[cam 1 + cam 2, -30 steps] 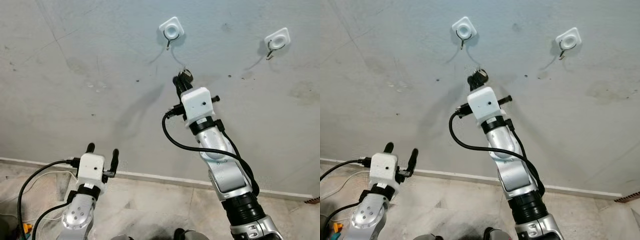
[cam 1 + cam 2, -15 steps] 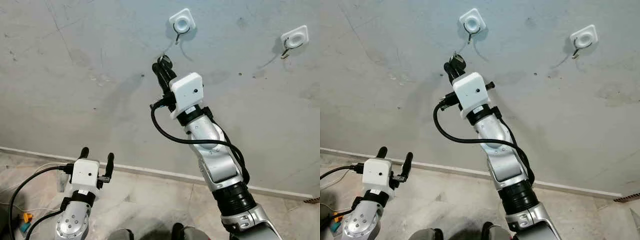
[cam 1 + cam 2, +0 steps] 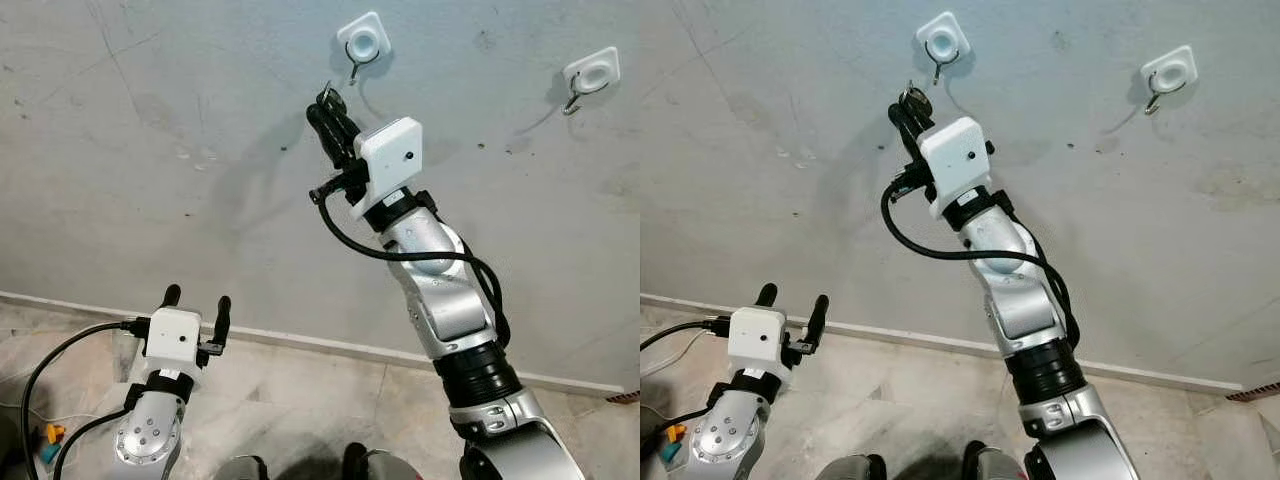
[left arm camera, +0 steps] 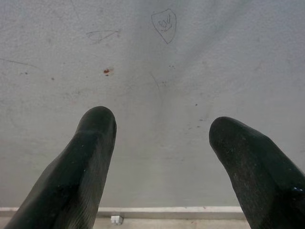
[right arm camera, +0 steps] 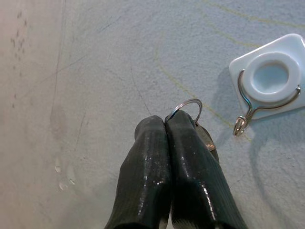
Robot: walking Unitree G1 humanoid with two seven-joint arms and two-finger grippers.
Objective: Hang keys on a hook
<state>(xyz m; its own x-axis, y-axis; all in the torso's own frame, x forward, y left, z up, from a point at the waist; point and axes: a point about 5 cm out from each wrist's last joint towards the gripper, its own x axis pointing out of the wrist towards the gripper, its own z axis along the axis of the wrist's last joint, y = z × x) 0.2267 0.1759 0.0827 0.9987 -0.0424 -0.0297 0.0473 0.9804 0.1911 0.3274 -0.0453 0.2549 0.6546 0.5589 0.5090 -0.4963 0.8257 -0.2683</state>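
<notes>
My right gripper [image 3: 326, 108] is raised against the grey wall, shut on the keys [image 5: 204, 137], whose silver ring [image 5: 188, 108] sticks out past the fingertips. A white square pad with a wire hook [image 3: 361, 43] is fixed to the wall just above and to the right of the ring; the ring is close to the hook [image 5: 244, 123] but apart from it. A second white hook [image 3: 590, 76] sits further right on the wall. My left gripper [image 3: 196, 297] hangs low at the left, open and holding nothing, pointing at the wall.
The grey wall [image 3: 150, 150] fills the view ahead, with a white skirting strip [image 3: 300, 343] at its foot and a marble floor [image 3: 300, 400] below. Black cables [image 3: 50, 370] trail from the left arm.
My right gripper has tilted and risen a little with the keys, bringing the ring nearer the left hook. The left arm has barely shifted.
</notes>
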